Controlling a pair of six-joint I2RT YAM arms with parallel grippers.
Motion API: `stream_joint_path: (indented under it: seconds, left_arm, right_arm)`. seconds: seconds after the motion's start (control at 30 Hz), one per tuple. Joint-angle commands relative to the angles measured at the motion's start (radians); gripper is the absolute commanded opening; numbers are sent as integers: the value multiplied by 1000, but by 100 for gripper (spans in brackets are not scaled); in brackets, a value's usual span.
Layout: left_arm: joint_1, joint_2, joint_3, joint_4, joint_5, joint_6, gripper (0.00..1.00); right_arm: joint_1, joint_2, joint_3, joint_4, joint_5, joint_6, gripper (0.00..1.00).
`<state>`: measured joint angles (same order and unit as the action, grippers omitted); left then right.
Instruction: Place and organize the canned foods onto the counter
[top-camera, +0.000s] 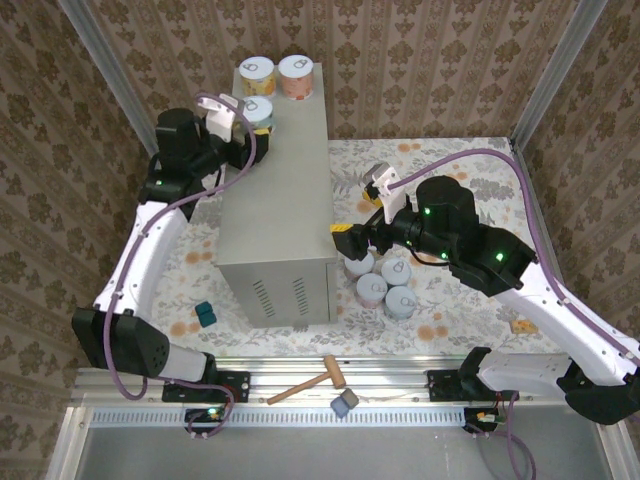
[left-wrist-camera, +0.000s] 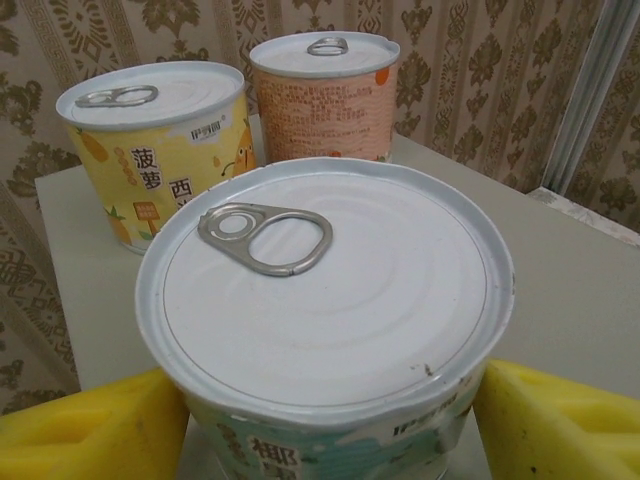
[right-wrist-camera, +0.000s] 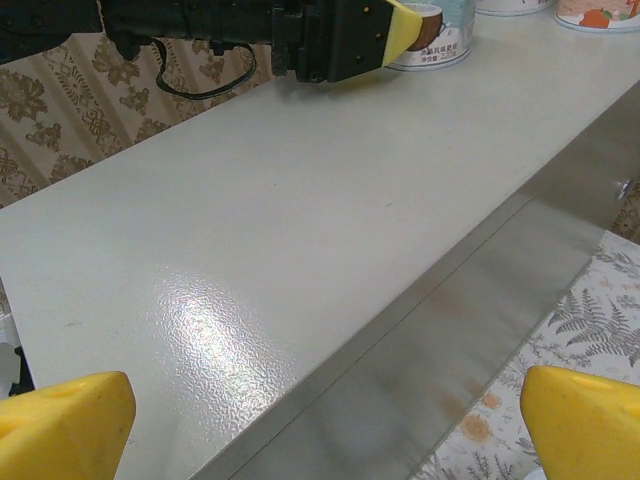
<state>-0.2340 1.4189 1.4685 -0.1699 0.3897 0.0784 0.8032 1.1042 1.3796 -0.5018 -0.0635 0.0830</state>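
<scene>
Cans (top-camera: 258, 76) sit on the beige counter (top-camera: 285, 190), damask walls (top-camera: 400, 60) around; left gripper (left-wrist-camera: 325, 425) grasps teal can (left-wrist-camera: 320, 300), right gripper (right-wrist-camera: 325, 420) spread wide.

Counter (right-wrist-camera: 250, 250) painted metal, fine pebbled sheen; teal can (left-wrist-camera: 325, 300) lid smooth dull metal.

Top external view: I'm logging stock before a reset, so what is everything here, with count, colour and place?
counter: one, beige-grey, left part of the floral floor
yellow can: one, yellow, counter's far end
orange can: one, orange-pink, right of the yellow can
teal can: one, teal, just nearer
floor cans: four seen, pale lids, floor right of counter
teal block: one, teal, floor left of counter
mallet: one, wooden, near rail
grey block: one, grey, beside mallet
left gripper: closed on teal can
right gripper: open, by counter's right edge
</scene>
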Motion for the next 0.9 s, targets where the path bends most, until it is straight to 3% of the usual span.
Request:
stream_joint_path:
  seconds: [0.0, 0.87]
  left_arm:
    - [9, 37, 33, 36, 12, -3, 74]
    - [42, 138, 109, 51, 58, -14, 73]
  right_arm:
    - [8, -1, 21, 28, -6, 14, 100]
    - [7, -1, 15, 28, 3, 12, 100]
